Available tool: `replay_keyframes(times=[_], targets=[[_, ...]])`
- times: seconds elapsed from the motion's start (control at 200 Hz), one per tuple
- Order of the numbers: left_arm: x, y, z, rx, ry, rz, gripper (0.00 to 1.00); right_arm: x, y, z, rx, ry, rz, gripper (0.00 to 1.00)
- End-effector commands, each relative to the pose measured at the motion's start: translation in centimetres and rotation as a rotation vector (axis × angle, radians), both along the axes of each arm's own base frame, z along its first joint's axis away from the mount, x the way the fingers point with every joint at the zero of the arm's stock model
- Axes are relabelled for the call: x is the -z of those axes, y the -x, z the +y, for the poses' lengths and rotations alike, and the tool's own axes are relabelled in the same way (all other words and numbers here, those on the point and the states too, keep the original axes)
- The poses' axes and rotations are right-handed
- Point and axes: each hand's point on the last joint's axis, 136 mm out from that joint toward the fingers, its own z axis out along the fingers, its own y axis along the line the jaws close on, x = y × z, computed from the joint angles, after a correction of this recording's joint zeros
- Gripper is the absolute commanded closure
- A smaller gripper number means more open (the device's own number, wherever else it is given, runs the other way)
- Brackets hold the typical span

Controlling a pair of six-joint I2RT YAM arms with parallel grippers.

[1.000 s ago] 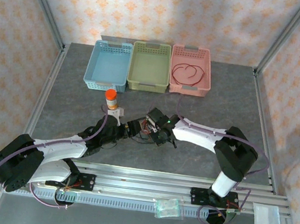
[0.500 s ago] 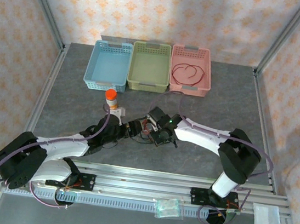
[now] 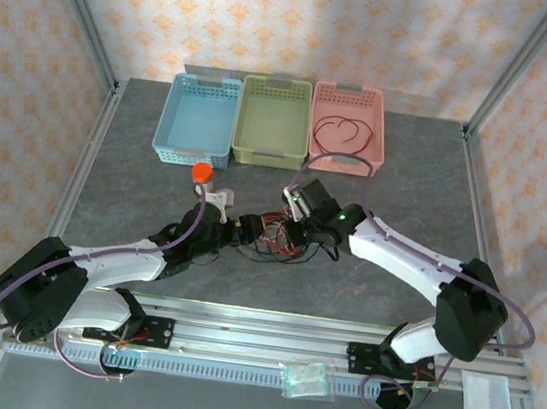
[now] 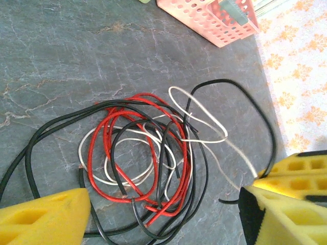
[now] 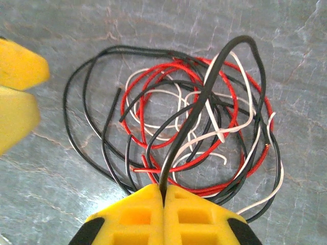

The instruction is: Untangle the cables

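Observation:
A tangle of red, black and white cables (image 3: 271, 235) lies on the grey table between the two grippers. My right gripper (image 5: 163, 190) is shut on one black cable (image 5: 204, 97), which rises from the pile in a tall loop. The right gripper (image 3: 297, 230) sits at the pile's right side. My left gripper (image 4: 164, 196) is open, its yellow fingers (image 4: 46, 217) wide apart at the near edge of the tangle (image 4: 148, 148), holding nothing. The left gripper (image 3: 240, 228) stands at the pile's left. A separate dark red cable (image 3: 341, 136) lies in the pink basket (image 3: 351, 96).
A blue basket (image 3: 174, 116) and a green basket (image 3: 269, 154) stand beside the pink one at the back. An orange-capped bottle (image 3: 201, 177) stands just behind the left gripper. The pink basket's corner (image 4: 214, 18) is beyond the tangle.
The right gripper has closed on the black cable and risen almost straight up, lifting it into a loop. The left gripper has crept forward, still open.

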Motion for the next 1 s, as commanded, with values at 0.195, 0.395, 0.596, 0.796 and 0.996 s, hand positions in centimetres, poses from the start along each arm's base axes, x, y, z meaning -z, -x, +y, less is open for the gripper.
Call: replay_keyframes(times=[0.195,0.395,0.596,0.796,0.996], targets=[[-2.7,-2.2,-1.4,0.041,-0.01,-0.132,0.32,-2.0,-0.8,-2.0,0.065,-0.127,-0.033,1.0],[-4.3,-4.9,-1.1,0.046,-0.226,-0.298,0.32,-4.0,-1.6,-3.2,0.106,-0.172,-0.112,1.0],[-6.6,-6.2,-1.7,0.078,-0.302,-0.427,0.24,-5.9,-1.7,-3.7,0.104,-0.193,-0.183,1.0],[-9.0,-6.6,-0.5,0.019,-0.316,-0.549,0.13,-7.6,-2.7,-4.6,0.161,-0.165,-0.232,1.0],[-9.4,-4.7,-2.7,0.255,-0.349,-0.695,0.26,-9.1,-1.9,-4.3,0.077,-0.182,-0.284,1.0]])
